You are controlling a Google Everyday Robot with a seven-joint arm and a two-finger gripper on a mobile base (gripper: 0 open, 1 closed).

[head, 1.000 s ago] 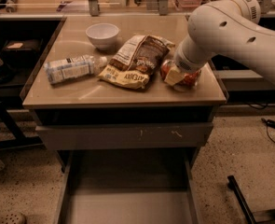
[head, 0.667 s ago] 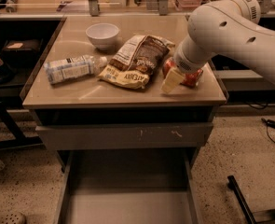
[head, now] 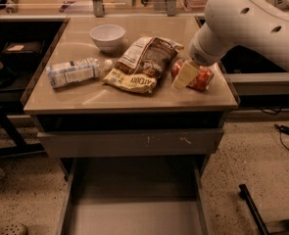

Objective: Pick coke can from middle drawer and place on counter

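The coke can (head: 203,79) is red and lies on its side on the tan counter (head: 85,96), at the right near the front edge. My gripper (head: 185,76) is right at the can, with its pale end in front of the can's left part. The white arm reaches in from the upper right. The middle drawer (head: 134,214) is pulled open below the counter, and its grey floor is bare.
A brown-and-yellow chip bag (head: 145,62) lies just left of the can. A water bottle (head: 76,72) lies on its side at the left, and a white bowl (head: 107,35) stands behind. The scuffed grey drawer front (head: 134,142) is shut. A dark bar (head: 254,210) lies on the floor at the right.
My gripper's pale end has shifted slightly up in front of the can. The can stays on the counter, and nothing else has moved.
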